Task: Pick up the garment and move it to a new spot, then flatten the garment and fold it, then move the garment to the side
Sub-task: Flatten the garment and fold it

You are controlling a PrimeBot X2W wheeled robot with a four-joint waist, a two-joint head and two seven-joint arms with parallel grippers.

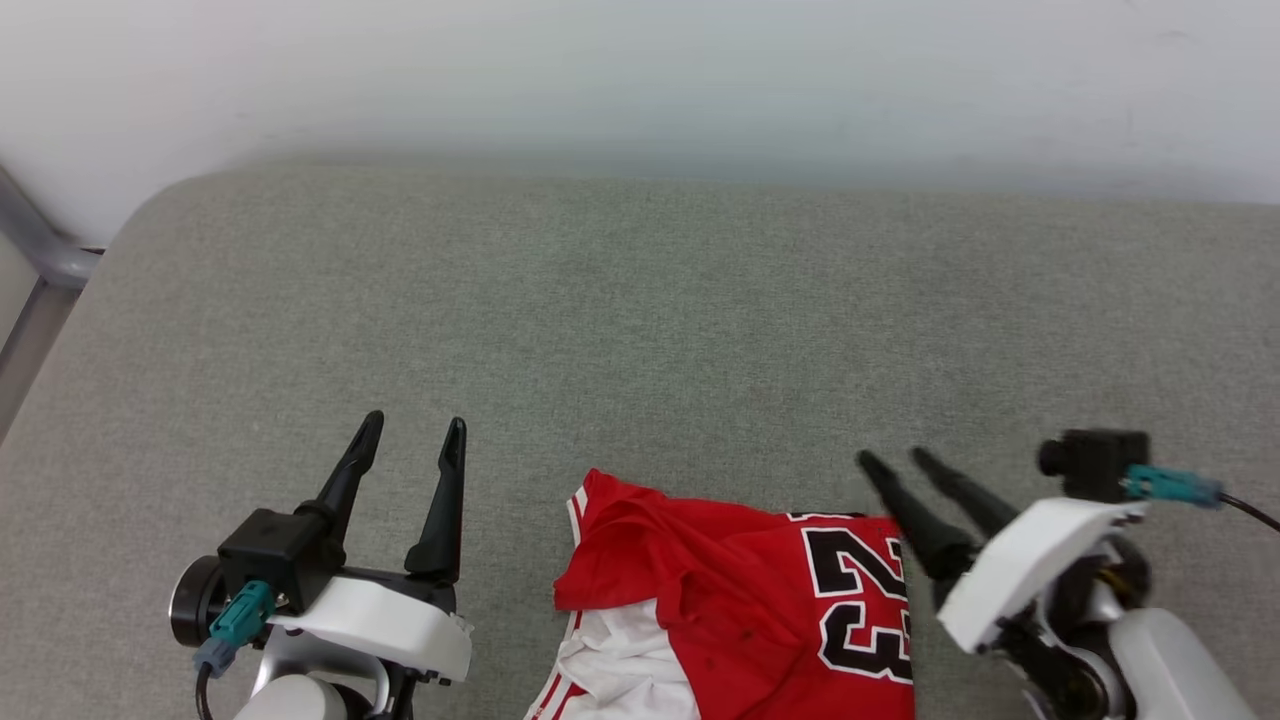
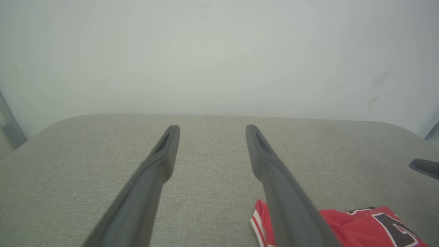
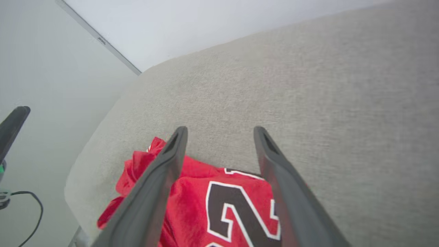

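Note:
The garment [image 1: 730,600], a red jersey with a black white-outlined number and a white sleeve, lies folded in a compact bundle at the near edge of the grey surface. My right gripper [image 1: 895,458] stands open just past its right edge, fingers apart and holding nothing. In the right wrist view the garment [image 3: 219,202] lies under and between the spread fingers of the right gripper [image 3: 220,132]. To the left of the garment my left gripper [image 1: 412,428] is open and empty. In the left wrist view the left gripper [image 2: 212,128] points at bare fabric, with the garment [image 2: 360,223] at lower right.
The grey padded surface [image 1: 640,330] stretches wide behind the garment up to a pale wall [image 1: 640,70]. A metal frame bar [image 1: 40,250] runs along the far left edge. The surface's rounded corner lies at the upper left.

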